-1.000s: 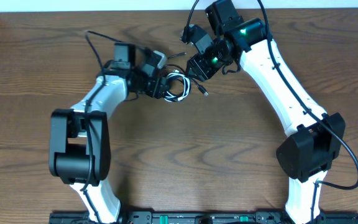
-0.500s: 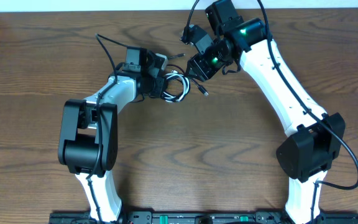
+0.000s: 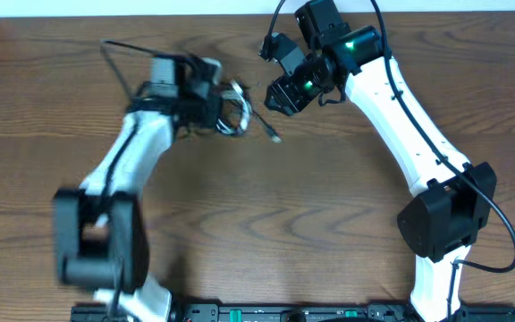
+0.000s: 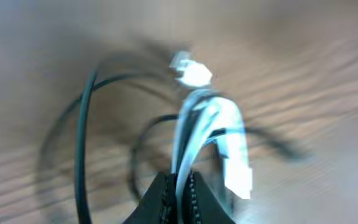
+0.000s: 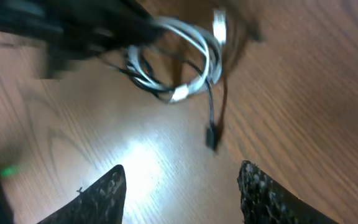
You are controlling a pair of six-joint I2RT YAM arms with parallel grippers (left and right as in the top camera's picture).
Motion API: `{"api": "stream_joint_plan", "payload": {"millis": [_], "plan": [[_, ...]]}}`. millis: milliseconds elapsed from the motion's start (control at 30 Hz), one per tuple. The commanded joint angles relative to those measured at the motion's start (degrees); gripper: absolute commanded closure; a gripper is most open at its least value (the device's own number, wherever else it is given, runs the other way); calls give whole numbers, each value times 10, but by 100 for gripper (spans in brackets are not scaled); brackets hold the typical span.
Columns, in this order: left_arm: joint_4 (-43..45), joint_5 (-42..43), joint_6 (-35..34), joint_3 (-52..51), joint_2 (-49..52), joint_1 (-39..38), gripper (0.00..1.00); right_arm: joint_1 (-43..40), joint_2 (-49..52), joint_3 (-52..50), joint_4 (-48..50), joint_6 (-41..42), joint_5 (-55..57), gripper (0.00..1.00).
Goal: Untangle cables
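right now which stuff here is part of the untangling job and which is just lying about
Job: white cable, clamped in the shut left gripper; black cable; open right gripper nearby.
Not the job: wooden table; thick black wiring on the right arm.

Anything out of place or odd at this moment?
Nothing looks damaged. The white cable, pinched in the shut left gripper, is looped together with the black cable in one tangled bundle. The left arm is motion-blurred. The right gripper is open and holds nothing.
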Motion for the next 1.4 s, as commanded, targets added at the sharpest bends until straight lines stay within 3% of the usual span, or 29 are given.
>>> {"api": "stream_joint_plan", "payload": {"millis": [0,100,433,667,867,1067,1233,1367], "plan": [[-5,97,-39,7,-120,10,93,10,7,3,19,40,0,43],[-7,112,-93,7,-158,10,93,14,7,3,45,77,0,39],[3,147,-309,7,-167,10,92,27,10,3,78,163,11,41],[35,230,-391,7,-167,10,93,42,58,3,89,300,155,50],[35,246,-397,7,-184,52,93,9,74,0,25,390,340,50],[35,279,-397,7,-193,104,93,-52,74,-10,-2,378,352,53],[35,289,-397,7,-193,104,93,-76,74,-14,-1,287,262,60],[58,287,-403,7,-193,82,93,-63,74,-14,42,138,38,42]]}}
